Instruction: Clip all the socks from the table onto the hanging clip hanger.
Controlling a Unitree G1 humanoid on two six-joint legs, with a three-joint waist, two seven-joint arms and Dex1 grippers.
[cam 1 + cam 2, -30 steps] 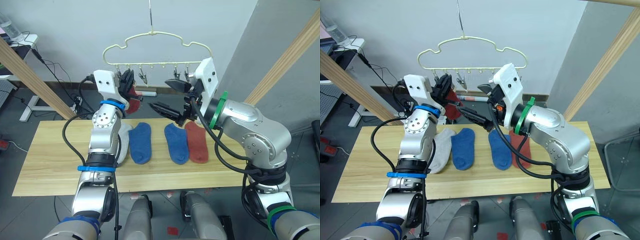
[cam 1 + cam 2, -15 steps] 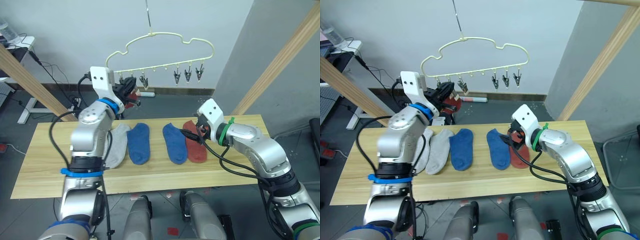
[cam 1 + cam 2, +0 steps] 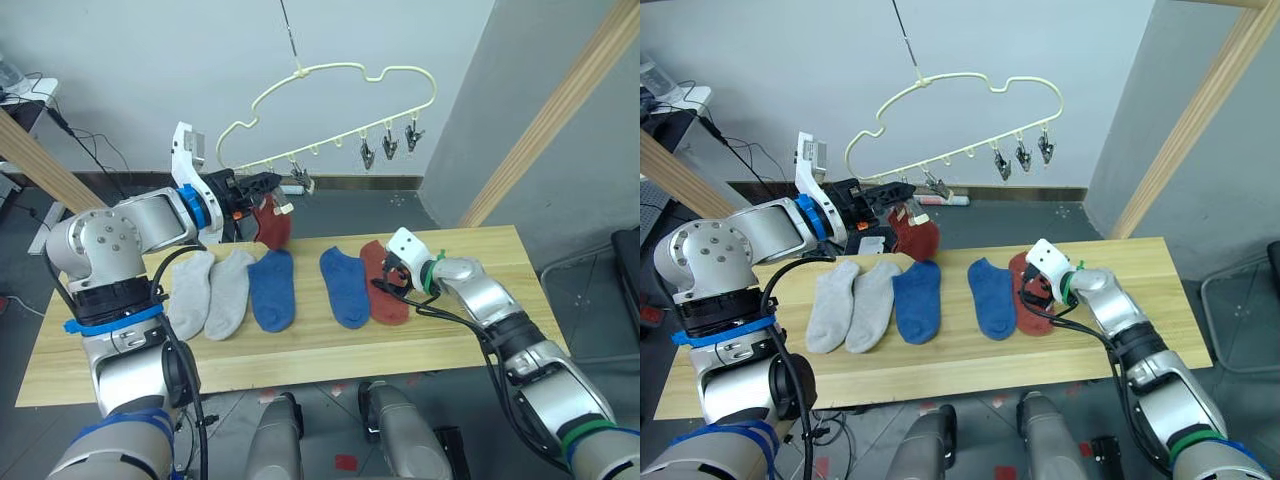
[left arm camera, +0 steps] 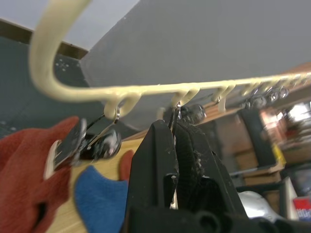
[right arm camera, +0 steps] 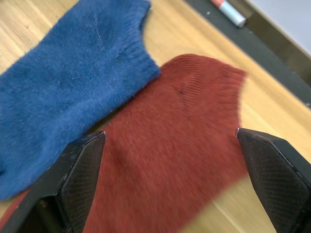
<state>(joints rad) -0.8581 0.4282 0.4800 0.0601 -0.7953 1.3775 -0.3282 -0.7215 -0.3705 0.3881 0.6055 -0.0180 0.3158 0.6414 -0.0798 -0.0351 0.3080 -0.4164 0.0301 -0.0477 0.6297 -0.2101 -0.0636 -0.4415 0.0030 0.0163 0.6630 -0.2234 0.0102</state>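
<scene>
1 of 6 done: rust sock [image 3: 272,222] hangs on clip hanger [image 3: 340,85], upper centre. Five socks on table [image 3: 300,355], mid-frame. Left gripper [image 3: 262,182] pinched on hanger clip; right gripper [image 5: 170,160] spread over red sock [image 5: 170,131].

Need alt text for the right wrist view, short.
The right end effector, fingers spread wide open, hovers just above a rust red sock lying flat on the pale wood table. A blue sock lies beside it, edges touching.
</scene>
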